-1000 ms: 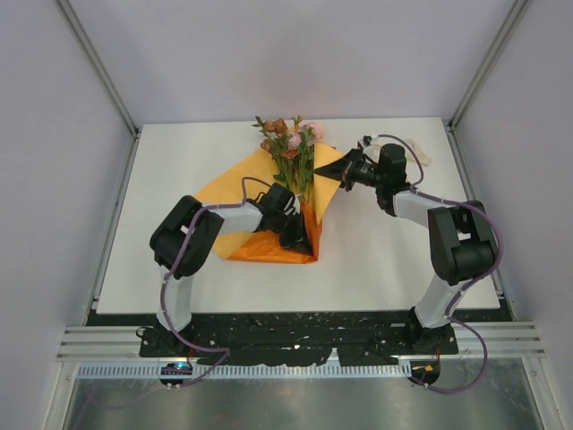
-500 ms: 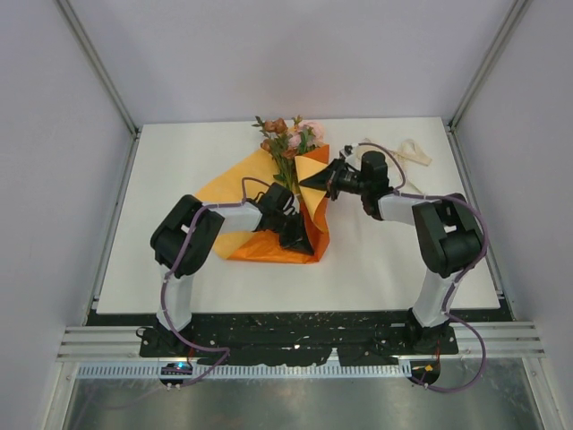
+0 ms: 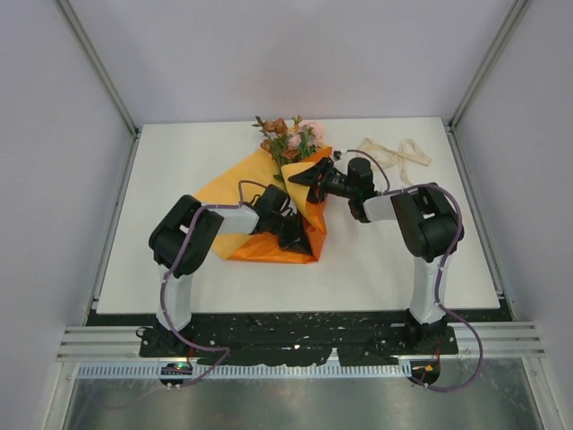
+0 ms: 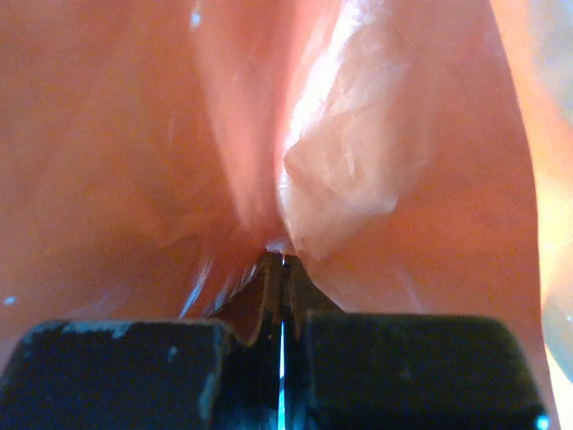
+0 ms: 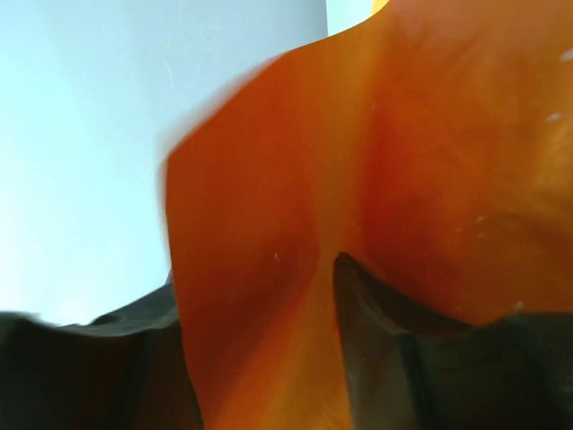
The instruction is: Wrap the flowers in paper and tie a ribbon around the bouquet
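The orange paper (image 3: 228,188) lies on the white table with the flowers (image 3: 288,139) on it, blooms toward the far edge. Its right flap is folded leftward over the stems. My right gripper (image 3: 302,176) is at that flap. In the right wrist view its fingers (image 5: 358,296) stand apart, with the paper (image 5: 430,134) loose between them. My left gripper (image 3: 293,236) is low on the sheet's near part. Its tips (image 4: 277,262) are pinched shut on a fold of the paper (image 4: 134,134). The cream ribbon (image 3: 396,152) lies loose at the back right.
The white table (image 3: 179,269) ends at the grey side walls and at a black rail in front of the arm bases. The right arm's elbow (image 3: 430,219) stands nearer than the ribbon and to its right.
My right gripper has swung left, carrying the paper's right corner over the stems, and its jaws have parted. The left gripper has stayed put and shut.
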Robot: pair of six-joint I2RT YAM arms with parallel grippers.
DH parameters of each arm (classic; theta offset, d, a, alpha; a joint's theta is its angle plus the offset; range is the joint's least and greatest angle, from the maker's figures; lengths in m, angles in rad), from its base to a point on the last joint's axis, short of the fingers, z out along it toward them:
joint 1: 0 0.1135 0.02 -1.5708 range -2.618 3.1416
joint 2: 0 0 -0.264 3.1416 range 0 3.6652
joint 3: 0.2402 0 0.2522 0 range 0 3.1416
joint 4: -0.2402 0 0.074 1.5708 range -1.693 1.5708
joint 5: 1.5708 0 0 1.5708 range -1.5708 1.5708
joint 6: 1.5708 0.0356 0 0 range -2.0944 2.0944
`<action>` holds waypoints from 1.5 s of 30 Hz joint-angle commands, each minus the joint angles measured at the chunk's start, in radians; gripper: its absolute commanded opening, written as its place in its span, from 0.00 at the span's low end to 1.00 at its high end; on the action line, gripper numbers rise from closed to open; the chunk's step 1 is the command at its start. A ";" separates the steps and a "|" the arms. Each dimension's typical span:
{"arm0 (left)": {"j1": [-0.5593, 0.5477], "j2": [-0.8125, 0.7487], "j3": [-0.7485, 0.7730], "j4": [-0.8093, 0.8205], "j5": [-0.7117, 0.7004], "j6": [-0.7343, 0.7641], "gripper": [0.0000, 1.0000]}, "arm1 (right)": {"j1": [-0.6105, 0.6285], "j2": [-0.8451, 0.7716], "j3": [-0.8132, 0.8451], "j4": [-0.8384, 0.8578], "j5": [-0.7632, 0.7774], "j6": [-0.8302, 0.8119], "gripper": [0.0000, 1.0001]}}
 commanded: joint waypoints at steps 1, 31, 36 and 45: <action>0.017 0.012 -0.041 -0.005 -0.118 0.024 0.00 | -0.039 -0.122 0.005 -0.111 -0.105 -0.119 0.62; 0.019 0.035 -0.032 -0.006 -0.133 0.022 0.00 | -0.129 -0.455 0.127 -1.637 0.023 -1.348 0.36; 0.019 0.040 -0.033 -0.008 -0.137 0.024 0.00 | -0.091 -0.454 0.125 -1.532 -0.064 -1.247 0.05; 0.020 0.046 -0.028 -0.017 -0.144 0.031 0.00 | 0.004 -0.374 -0.017 -0.943 -0.213 -0.722 0.05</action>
